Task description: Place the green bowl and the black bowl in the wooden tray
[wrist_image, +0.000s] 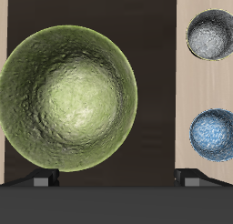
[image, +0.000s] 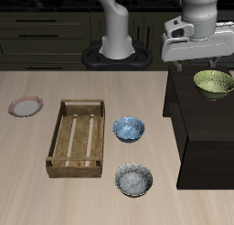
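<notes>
The green bowl [image: 213,82] sits upright on a dark raised surface [image: 196,128] at the side of the table; it fills much of the wrist view [wrist_image: 68,97]. My gripper [image: 203,62] hovers above it, open and empty, with both fingertips [wrist_image: 41,179] spread wide and clear of the bowl. The black bowl [image: 133,180] stands on the table near the front edge, also in the wrist view [wrist_image: 210,35]. The wooden tray [image: 80,105] lies empty on the table, beside the black bowl and away from the gripper.
A blue patterned bowl [image: 128,129] stands between the tray and the dark surface, also in the wrist view [wrist_image: 214,135]. A pink-rimmed plate [image: 25,107] lies beyond the tray's other side. The robot base [image: 116,46] stands at the back.
</notes>
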Robot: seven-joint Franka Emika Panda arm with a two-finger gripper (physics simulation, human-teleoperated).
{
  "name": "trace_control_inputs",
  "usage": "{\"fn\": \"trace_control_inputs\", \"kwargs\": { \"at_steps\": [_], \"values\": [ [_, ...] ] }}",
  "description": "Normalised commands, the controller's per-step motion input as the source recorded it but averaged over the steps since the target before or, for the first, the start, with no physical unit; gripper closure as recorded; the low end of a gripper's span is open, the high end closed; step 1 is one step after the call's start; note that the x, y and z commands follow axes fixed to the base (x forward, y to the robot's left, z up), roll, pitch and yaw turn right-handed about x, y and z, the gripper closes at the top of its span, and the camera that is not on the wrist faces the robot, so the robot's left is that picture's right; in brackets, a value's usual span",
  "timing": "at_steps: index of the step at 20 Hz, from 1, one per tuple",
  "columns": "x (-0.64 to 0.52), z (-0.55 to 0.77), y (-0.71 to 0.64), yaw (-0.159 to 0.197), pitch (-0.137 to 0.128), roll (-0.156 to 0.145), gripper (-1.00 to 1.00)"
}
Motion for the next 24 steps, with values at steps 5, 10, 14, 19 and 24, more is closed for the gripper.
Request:
{"fn": "trace_control_inputs", "kwargs": {
  "at_steps": [5, 10, 14, 19, 24],
  "values": [
    [0.25, -0.15, 0.08, -0.008, -0.005, 0.022, -1.00],
    [0.07, -0.22, -0.02, -0.025, 0.031, 0.010, -1.00],
    [0.07, -0.26, -0.01, -0.005, 0.030, 0.011, -1.00],
    [-0.10, -0.41, 0.11, 0.002, 0.046, 0.091, 1.00],
    [-0.14, -0.12, 0.02, -0.013, 0.000, 0.040, 1.00]
  ]
}}
